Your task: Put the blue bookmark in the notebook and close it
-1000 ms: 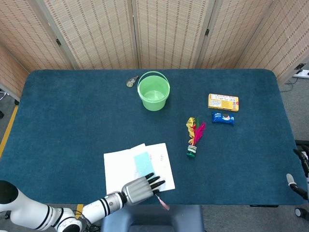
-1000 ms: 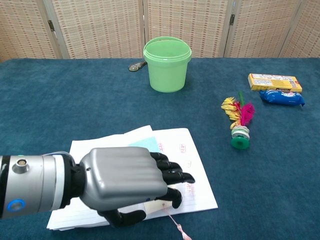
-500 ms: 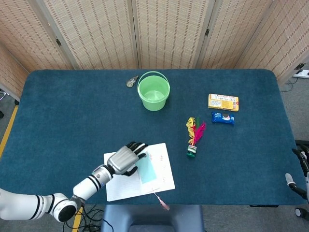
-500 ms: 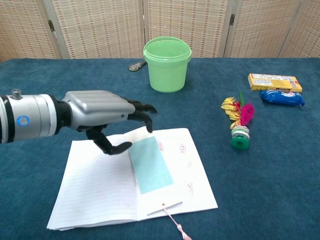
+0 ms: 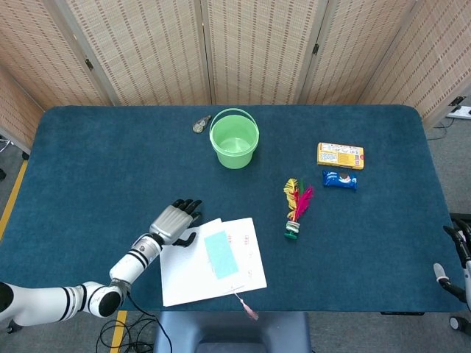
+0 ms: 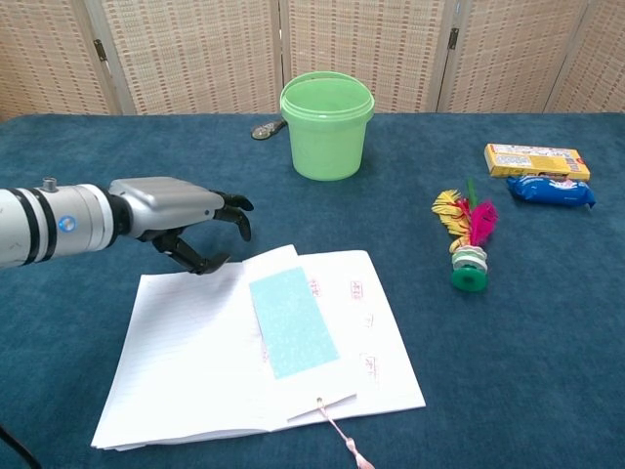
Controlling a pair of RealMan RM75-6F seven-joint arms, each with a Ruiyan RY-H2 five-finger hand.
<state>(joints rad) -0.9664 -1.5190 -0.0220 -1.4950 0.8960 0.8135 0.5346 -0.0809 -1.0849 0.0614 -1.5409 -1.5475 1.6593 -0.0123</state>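
From the head view, your left hand [image 5: 175, 221] hovers at the open notebook's [image 5: 212, 259] upper-left corner, fingers loosely curled and holding nothing. The blue bookmark [image 5: 220, 254] lies flat across the middle pages (its pink tassel trails off the near edge).

From the chest view, the left hand [image 6: 186, 219] sits above the left page, fingers apart, bookmark [image 6: 291, 320] untouched.

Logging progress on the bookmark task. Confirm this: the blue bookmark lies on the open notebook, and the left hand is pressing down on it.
One part is wrong. The blue bookmark does lie on the open notebook, but the left hand is not pressing on it. The chest view shows it off the bookmark, at the notebook's far left corner, holding nothing.
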